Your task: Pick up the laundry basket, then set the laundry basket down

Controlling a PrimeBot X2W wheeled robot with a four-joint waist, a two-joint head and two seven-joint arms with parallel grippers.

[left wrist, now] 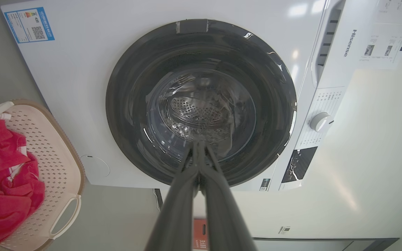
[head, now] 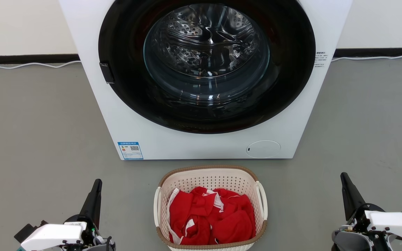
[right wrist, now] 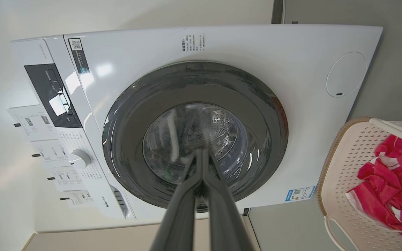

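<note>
As viewed from the head camera, seeing the laundry basket (head: 210, 179) upright on the grey floor (head: 30, 139). Centred just in front of the washer (head: 92, 87), with a narrow strip of floor between the two. Sits between the two grippers, well apart from both.

Holds a crumpled heap of red cloth (head: 211, 216) with white trim. Covers the bottom and lies below the brown rim, leaving the far perforated wall exposed. Has white loop handles (head: 157, 205) on both sides, neither touched.

Seeing left gripper (head: 97, 184) low at lower left, pointing up toward the washer. Jaws together: in left wrist view the fingers (left wrist: 181, 184) run up side by side and meet at the tips, in front of the door glass. Same view catches the basket at the left edge, red cloth inside.

Seeing right gripper (head: 344, 177) low at lower right, mirrored pose. Jaws together as well, with fingers (right wrist: 183, 198) touching at the tips in right wrist view and the basket at the right edge.

Washer door shut — through the glass, a perforated steel drum (head: 206, 52) and reflections; cannot tell any contents. Also a blue label (head: 130, 150) at the lower left of the front panel, a round cap (head: 263, 149) at the lower right, and a white cable (head: 30, 65) along the wall base.
</note>
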